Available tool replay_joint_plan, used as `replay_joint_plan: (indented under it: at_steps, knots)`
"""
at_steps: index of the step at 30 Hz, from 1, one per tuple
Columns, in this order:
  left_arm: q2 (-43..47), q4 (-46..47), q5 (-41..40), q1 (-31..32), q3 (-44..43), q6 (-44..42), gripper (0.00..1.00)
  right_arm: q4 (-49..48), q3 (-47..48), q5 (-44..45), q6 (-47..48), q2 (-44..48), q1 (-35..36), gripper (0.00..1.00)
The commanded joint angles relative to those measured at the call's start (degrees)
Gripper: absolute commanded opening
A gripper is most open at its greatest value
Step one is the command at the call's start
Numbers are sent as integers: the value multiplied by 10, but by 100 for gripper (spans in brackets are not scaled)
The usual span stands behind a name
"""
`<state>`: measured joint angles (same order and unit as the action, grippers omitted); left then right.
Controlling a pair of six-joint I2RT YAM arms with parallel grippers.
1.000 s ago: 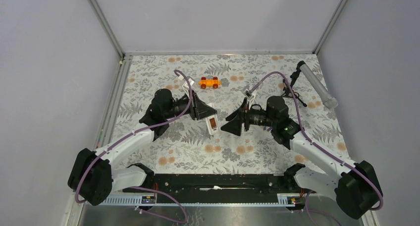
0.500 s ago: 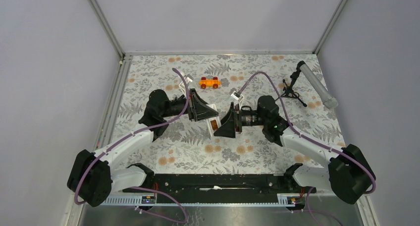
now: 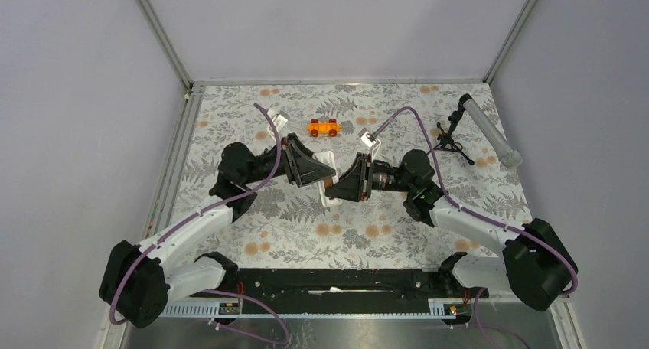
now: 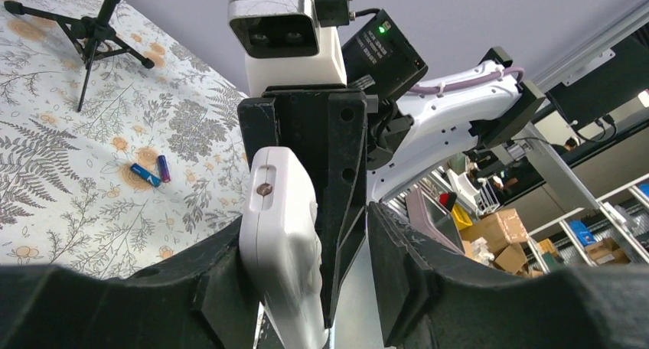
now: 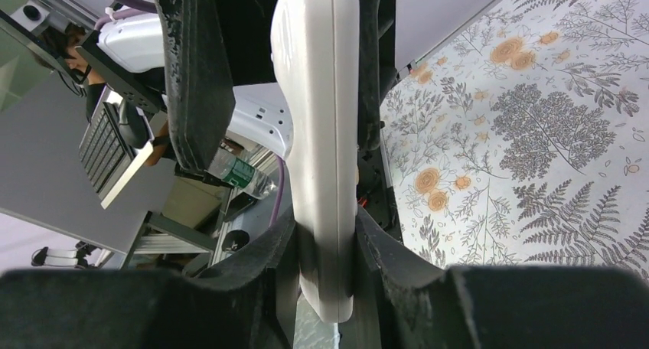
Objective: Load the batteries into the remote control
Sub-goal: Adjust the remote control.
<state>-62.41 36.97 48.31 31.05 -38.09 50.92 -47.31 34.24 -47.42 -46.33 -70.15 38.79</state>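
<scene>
The remote control point(image 5: 321, 173) hung above the table point(image 3: 383, 219), just nearward of the orange toy car point(image 3: 324, 127), clamped edgewise in the right tool point(image 5: 325, 246), with the left tool point(image 4: 314, 276) part open and gripping nothing; handover judged in hand, next requiring the batteries point(image 4: 153, 171) to be fetched.

At the middle of the table point(image 3: 229, 135) the remote control point(image 5: 320, 135) is between the two arms, with the left gripper point(image 3: 327, 173) at its left side and the right gripper point(image 3: 334, 190) at its right side. It sits between the two fingers of the right gripper, and both touch it. Of the left gripper only one finger lies against it; the other is apart. Behind them, near the middle of the far edge, is the toy car point(image 3: 324, 127). In the far right corner stands the tripod point(image 3: 451, 138), which carries the tube point(image 3: 490, 135), leaning toward the right edge. The batteries point(image 4: 145, 175) lie on the table close together, right of the table's middle, under the right arm.
</scene>
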Motion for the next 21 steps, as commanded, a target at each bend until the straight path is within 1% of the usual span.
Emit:
replay_joint_plan:
  at_steps: [1, 3, 6, 7, 8, 9, 10, 11, 12, 13, 14, 15, 16, 17, 18, 19, 21]
  knots:
    - [14, 80, -34, 0, 6, 41, 53, -57, -3, 19, -24, 10, 1, 24]
    - [13, 68, -40, 0, 2, 37, 53, -59, 0, 7, -28, 5, 1, 24]
    - [16, 27, -51, 0, -8, 13, 53, -48, 4, -14, -24, 2, 1, 24]
    - [17, 20, -54, 0, -10, 8, 51, -44, 4, -16, -23, 2, 1, 24]
    - [18, 12, -56, -1, -13, 4, 48, -40, 4, -19, -22, 3, 1, 24]
    - [18, 6, -56, 0, -14, -1, 41, -37, 4, -20, -20, 4, 1, 24]
    - [19, 3, -57, 0, -15, -4, 33, -34, 5, -20, -18, 4, 1, 25]
    - [19, 1, -58, 0, -15, -5, 22, -31, 6, -22, -17, 4, 1, 25]
    - [19, -2, -60, 0, -15, -8, 9, -28, 8, -23, -16, 3, 1, 25]
    - [20, -8, -62, 0, -15, -12, 0, -20, 10, -23, -14, 3, 1, 29]
    - [22, -19, -68, 0, -17, -21, 0, -5, 13, -19, -6, 4, 1, 40]
    - [26, -41, -85, 0, -19, -44, 0, 16, 15, -8, 7, 7, 1, 57]
    - [31, -89, -107, 0, -23, -65, 0, 53, 19, 13, 30, 16, 1, 74]
    - [39, -135, -137, 0, -31, -94, 0, 100, 22, 47, 60, 29, 0, 86]
    - [47, -193, -177, -1, -47, -123, 0, 154, 27, 90, 92, 43, 1, 93]
    - [54, -248, -223, -1, -60, -149, 0, 232, 31, 150, 123, 60, 0, 96]
    - [68, -346, -332, -2, -84, -188, 0, 339, 45, 282, 154, 89, -3, 97]
